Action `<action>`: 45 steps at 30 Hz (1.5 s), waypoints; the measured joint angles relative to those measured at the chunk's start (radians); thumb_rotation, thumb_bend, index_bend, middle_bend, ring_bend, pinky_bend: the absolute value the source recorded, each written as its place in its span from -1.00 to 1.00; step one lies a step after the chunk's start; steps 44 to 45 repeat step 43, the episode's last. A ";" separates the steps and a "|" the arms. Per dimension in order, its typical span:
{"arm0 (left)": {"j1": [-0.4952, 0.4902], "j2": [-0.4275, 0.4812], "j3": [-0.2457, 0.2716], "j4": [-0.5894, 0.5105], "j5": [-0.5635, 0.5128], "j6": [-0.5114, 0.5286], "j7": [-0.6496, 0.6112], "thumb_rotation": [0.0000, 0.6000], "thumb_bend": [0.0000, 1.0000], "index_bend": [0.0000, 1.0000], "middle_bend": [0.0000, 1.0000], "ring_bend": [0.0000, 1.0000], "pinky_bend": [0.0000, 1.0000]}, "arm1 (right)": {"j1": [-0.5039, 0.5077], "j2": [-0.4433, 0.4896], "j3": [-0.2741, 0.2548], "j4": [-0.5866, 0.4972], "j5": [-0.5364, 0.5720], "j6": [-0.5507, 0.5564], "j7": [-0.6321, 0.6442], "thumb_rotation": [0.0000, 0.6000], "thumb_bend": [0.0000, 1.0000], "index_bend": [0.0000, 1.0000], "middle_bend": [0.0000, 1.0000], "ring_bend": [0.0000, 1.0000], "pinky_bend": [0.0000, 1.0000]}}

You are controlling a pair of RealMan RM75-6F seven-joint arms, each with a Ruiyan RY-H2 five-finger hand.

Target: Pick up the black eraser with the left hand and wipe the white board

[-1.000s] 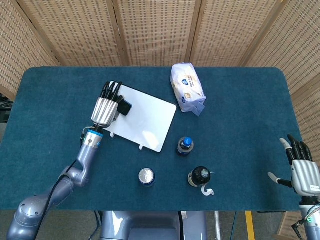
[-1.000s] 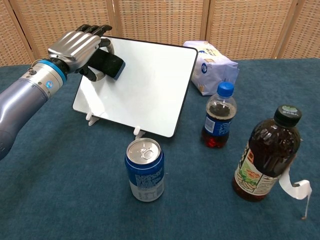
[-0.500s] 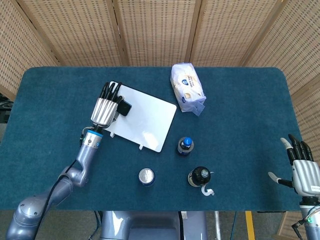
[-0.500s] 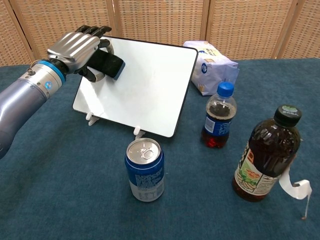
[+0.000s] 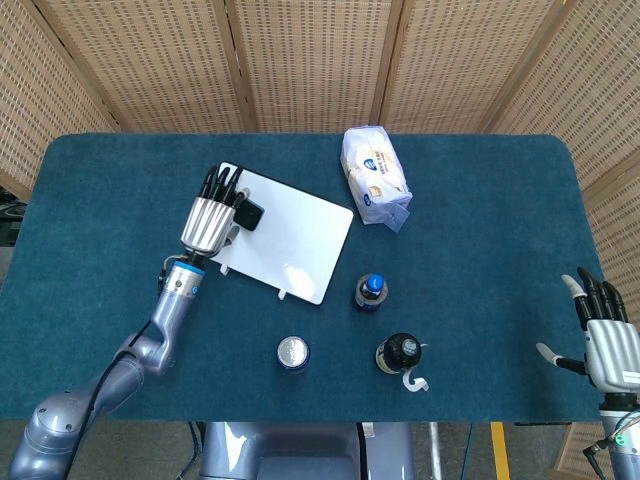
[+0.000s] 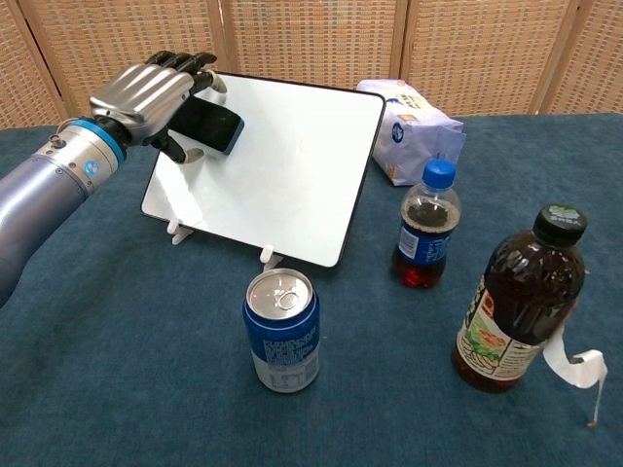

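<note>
Silver-backed, our left hand [image 6: 151,95] grips the black eraser [image 6: 207,125] against the upper left corner of the white board [image 6: 282,175], which lies tilted on the blue table [image 5: 480,210]. Further right we see a can [image 6: 281,330], two bottles and a white packet [image 6: 409,126]. Our right hand [image 5: 608,340] hangs with fingers spread, holding nothing.

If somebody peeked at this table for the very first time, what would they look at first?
Probably the shiny metal left hand at the far left, holding a black eraser against the top corner of the tilted white board. Next, the drinks in front: a blue can, a small bottle and a big dark bottle on the right.
</note>
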 measured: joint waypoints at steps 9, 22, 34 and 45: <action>0.013 0.039 -0.010 -0.074 0.010 0.071 -0.026 1.00 -0.50 -1.00 -1.00 -1.00 -1.00 | 0.000 -0.001 0.000 0.001 0.000 0.000 -0.005 1.00 -1.00 -0.86 -1.00 -1.00 -1.00; 0.171 0.304 0.036 -0.556 0.038 0.219 0.049 1.00 -0.84 -1.00 -1.00 -1.00 -1.00 | 0.001 0.008 -0.003 -0.008 0.009 -0.013 -0.023 1.00 -1.00 -0.86 -1.00 -1.00 -1.00; 0.501 0.686 0.201 -1.122 -0.023 0.343 0.201 1.00 -0.82 -1.00 -1.00 -1.00 -1.00 | 0.008 -0.001 -0.014 -0.031 0.005 -0.028 -0.101 1.00 -1.00 -0.86 -1.00 -1.00 -1.00; 0.655 0.713 0.272 -1.116 -0.029 0.424 0.167 1.00 -0.81 -1.00 -1.00 -1.00 -1.00 | 0.015 -0.018 -0.016 -0.036 0.014 -0.040 -0.148 1.00 -1.00 -0.86 -1.00 -1.00 -1.00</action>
